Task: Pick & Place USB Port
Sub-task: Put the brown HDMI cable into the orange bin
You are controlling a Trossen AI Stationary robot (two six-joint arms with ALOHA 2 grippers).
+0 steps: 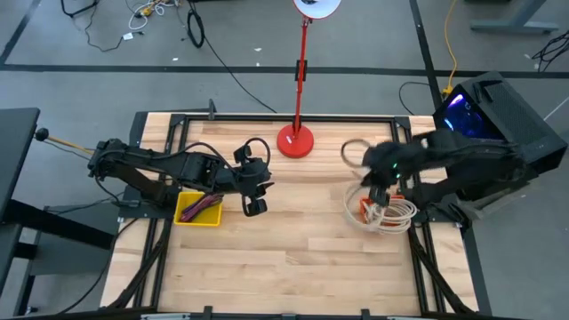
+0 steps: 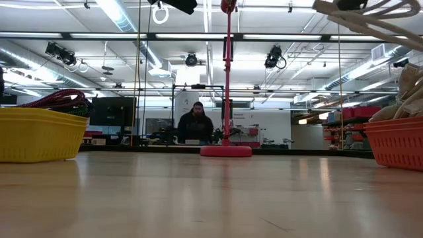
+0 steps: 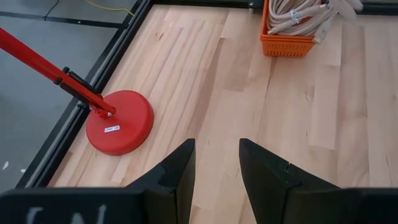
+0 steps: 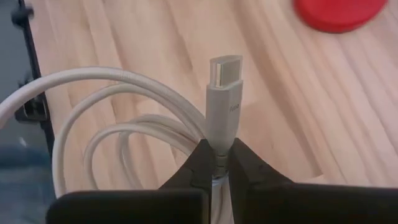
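Both arms [image 1: 151, 169] are black, jointed tubes with black cables looped alongside. Each pincer [image 3: 216, 177] has two flat, wedge-shaped black fingers [image 3: 264, 174].

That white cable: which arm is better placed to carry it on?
The right. Its gripper is already shut on the white cable over the orange basket. The left gripper is open and empty.

Right gripper [image 4: 216, 163]: fingers [image 4: 249, 167] pinch white USB cable [image 4: 93, 118] just below its plug, connector tip pointing away. Cable loops over wooden worktop [image 4: 292, 93]. Red base [image 4: 339, 12] at edge.
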